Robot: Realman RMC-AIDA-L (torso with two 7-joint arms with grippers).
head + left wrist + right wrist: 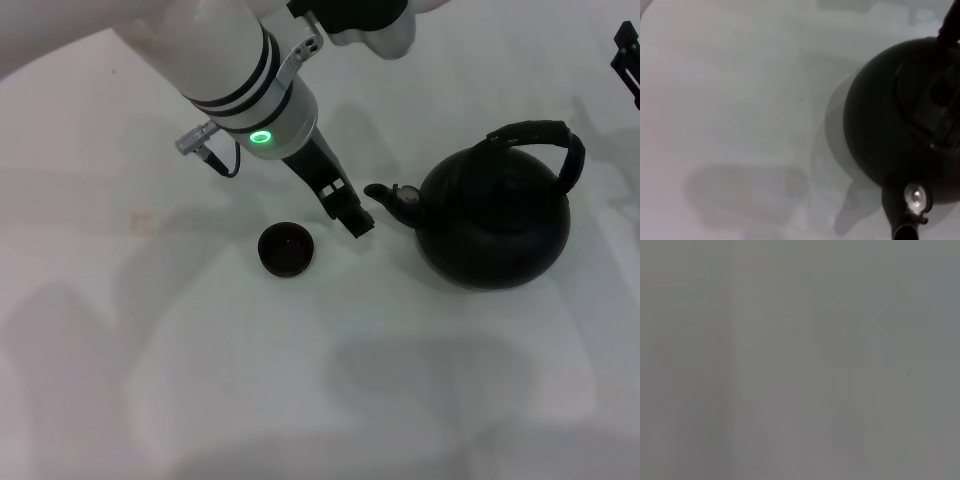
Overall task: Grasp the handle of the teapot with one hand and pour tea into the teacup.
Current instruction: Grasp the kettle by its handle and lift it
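The matte-black teapot point(495, 225) stands upright on the white table point(300, 380), right of centre, with its spout point(392, 196) pointing left. Its arched handle point(545, 135) rises over the top, and nothing holds it. The small black teacup point(287, 249) sits to the left of the spout, dark inside. My left gripper point(358, 225) hangs low between the cup and the spout tip, touching neither. The left wrist view shows the teapot point(890, 130) from above, with the metal-tipped spout cap point(915, 197). My right gripper point(627, 55) sits at the far right edge, away from the pot. No tea stream is in view.
A faint brownish stain point(140, 218) marks the table left of the cup. The left arm's thick white forearm point(235, 70) reaches in from the upper left. The right wrist view holds only bare grey surface.
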